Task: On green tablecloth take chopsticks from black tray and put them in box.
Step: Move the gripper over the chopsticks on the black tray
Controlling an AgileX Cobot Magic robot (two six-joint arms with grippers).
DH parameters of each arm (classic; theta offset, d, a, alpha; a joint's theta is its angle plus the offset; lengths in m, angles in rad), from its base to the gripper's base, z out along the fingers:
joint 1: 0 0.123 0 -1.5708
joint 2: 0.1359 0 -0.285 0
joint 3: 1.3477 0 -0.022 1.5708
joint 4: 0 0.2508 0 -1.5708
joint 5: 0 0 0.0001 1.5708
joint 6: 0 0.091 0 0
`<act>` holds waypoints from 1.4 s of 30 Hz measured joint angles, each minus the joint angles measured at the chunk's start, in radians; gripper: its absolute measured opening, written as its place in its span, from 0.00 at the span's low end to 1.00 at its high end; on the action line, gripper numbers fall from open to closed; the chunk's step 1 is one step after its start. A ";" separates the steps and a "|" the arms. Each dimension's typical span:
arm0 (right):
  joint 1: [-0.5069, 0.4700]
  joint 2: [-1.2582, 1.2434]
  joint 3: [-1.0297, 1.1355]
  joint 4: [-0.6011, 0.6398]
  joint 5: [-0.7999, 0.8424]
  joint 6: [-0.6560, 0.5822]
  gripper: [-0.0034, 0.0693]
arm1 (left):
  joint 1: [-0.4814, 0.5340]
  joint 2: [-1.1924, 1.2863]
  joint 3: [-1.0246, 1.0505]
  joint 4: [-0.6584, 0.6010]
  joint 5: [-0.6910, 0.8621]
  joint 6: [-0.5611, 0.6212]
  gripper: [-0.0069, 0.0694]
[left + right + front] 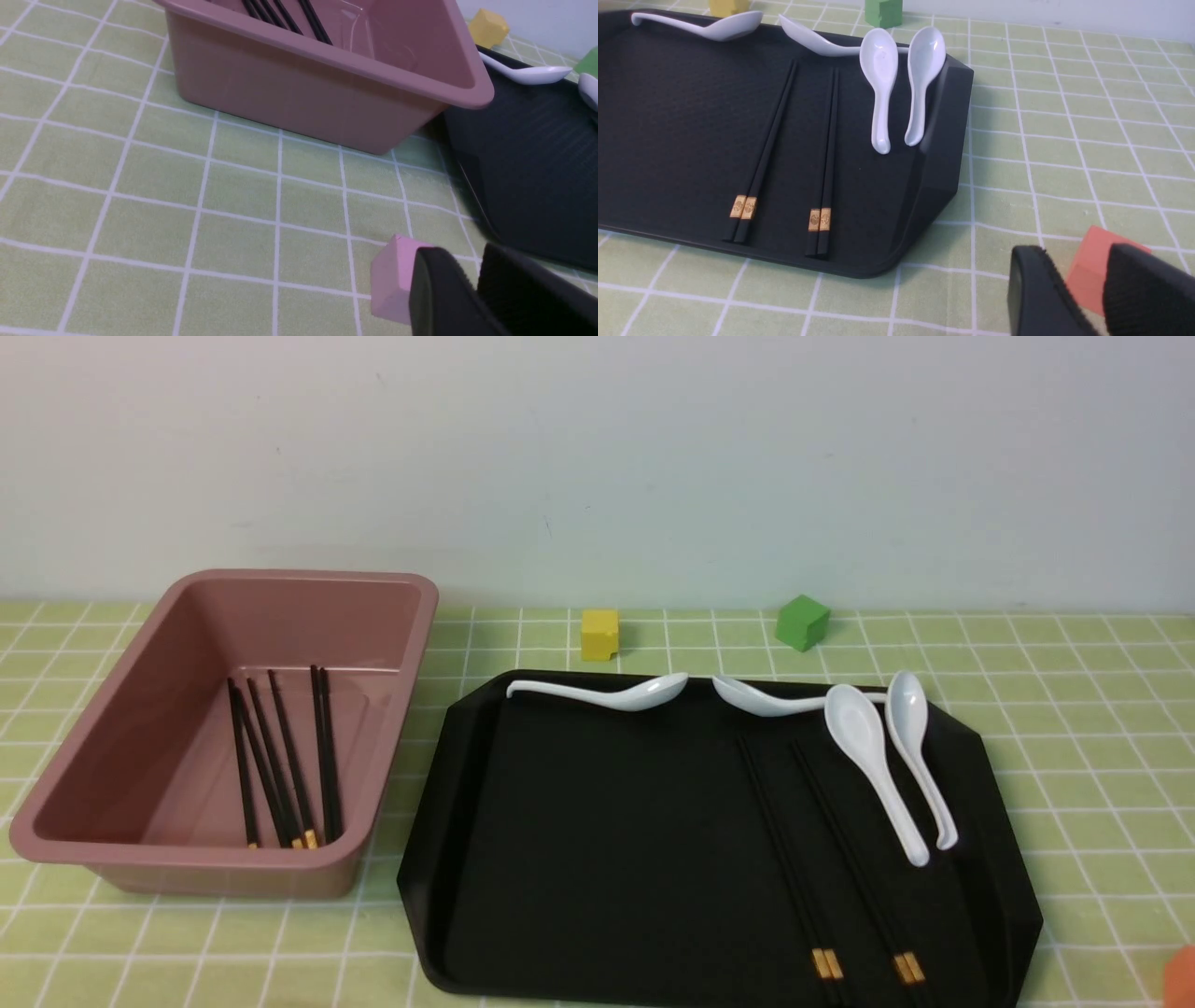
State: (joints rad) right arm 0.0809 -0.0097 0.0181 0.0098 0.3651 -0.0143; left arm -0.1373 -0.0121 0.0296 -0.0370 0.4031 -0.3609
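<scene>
Two pairs of black chopsticks (789, 859) with gold bands lie side by side in the right half of the black tray (607, 849) on the green tablecloth (1074, 709). They also show in the right wrist view (768, 144). Several more chopsticks (280, 765) lie in the pink box (280, 616), left of the tray. Neither gripper shows in the front view. My left gripper (474, 261) is partly open and empty, low over the cloth in front of the box (289, 98). My right gripper (1076, 261) is slightly open and empty, off the tray's near right corner.
Several white spoons (873, 765) lie along the tray's far and right sides. A yellow cube (599, 635) and a green cube (802, 623) stand behind the tray. A pink cube (392, 275) sits by the left gripper, an orange cube (1092, 270) by the right.
</scene>
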 joint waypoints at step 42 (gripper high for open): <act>0.010 0.836 -0.581 0.519 0.245 -0.177 0.03 | 0.000 0.000 0.000 0.000 0.000 -0.001 0.32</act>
State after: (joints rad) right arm 0.0905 0.8259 -0.5630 0.5286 0.6096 -0.1916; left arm -0.1373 -0.0121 0.0296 -0.0370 0.4031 -0.3618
